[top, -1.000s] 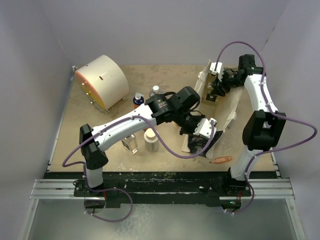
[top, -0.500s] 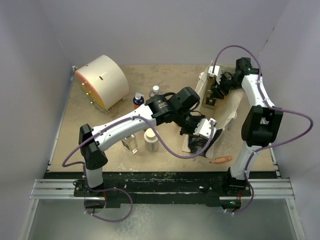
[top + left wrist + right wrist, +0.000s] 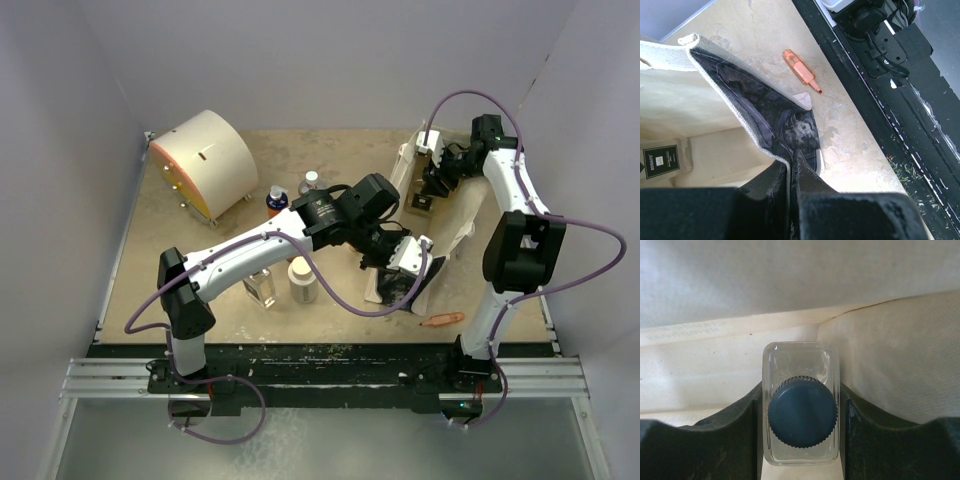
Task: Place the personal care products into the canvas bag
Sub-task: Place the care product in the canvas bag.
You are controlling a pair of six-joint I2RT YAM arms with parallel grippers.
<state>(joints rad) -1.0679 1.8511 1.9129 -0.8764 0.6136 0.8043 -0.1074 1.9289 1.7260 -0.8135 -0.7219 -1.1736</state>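
From above, the canvas bag (image 3: pixel 465 215) lies centre right with loose bottles (image 3: pixel 302 280) to its left, the left wrist view shows the left gripper (image 3: pixel 790 172) pinched shut on the bag's rim, and the right wrist view shows the right gripper (image 3: pixel 801 410) clamping a clear squarish bottle (image 3: pixel 800 360) inside the bag.

count: 1 canvas bag (image 3: pixel 705 115). 4 bottles left of the bag: 1 orange bottle (image 3: pixel 276 200) w/ blue cap, 1 silver bottle (image 3: pixel 310 182) w/ white cap, 1 clear square bottle (image 3: pixel 262 288), 1 cream-white bottle (image 3: pixel 302 280). 1 second clear square bottle (image 3: pixel 800 405), dark cap, against the bag's canvas. 1 orange stick (image 3: pixel 442 320) just in front of the bag. 1 cream drum (image 3: pixel 205 160) far left of it.
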